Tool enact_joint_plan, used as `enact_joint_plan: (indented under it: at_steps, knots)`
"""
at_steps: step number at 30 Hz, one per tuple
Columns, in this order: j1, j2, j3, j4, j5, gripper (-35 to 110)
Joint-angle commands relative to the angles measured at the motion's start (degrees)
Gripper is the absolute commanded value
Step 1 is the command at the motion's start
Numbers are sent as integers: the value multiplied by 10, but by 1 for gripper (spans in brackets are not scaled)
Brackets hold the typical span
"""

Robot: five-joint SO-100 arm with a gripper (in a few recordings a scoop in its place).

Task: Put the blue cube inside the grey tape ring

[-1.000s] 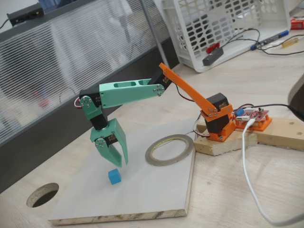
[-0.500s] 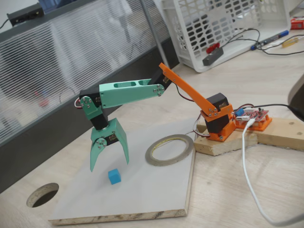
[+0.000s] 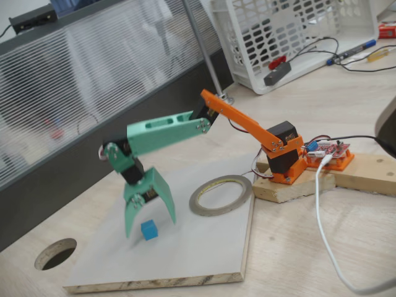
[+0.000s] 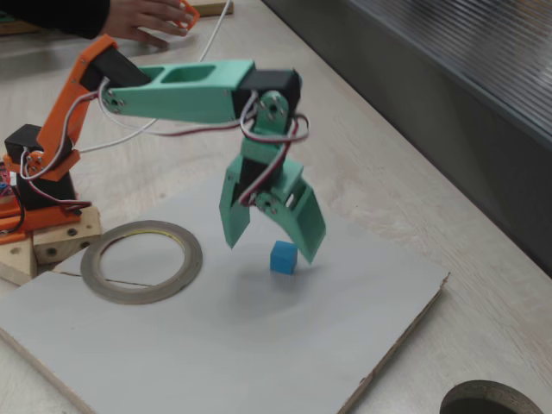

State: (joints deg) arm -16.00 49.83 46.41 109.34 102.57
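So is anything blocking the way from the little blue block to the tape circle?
Nothing visible does. The blue cube sits on the white board between the open tool's fingers, and only bare board separates it from the grey tape ring.

The orange upper arm (image 3: 244,121) rises from its base and slants away from it, joined to a green forearm (image 3: 162,132) that reaches out nearly level. The wrist bends down, and the green gripper (image 3: 150,224) points at the board with jaws spread wide apart.
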Motion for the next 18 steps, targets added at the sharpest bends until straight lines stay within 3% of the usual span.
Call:
enact_joint_plan:
  at_steps: [1,11,18]
  knots:
    - [-4,-11,-9,4,4,79]
    - [-4,-18,-8,-91,4,79]
    - [-4,-18,-7,-95,4,78]
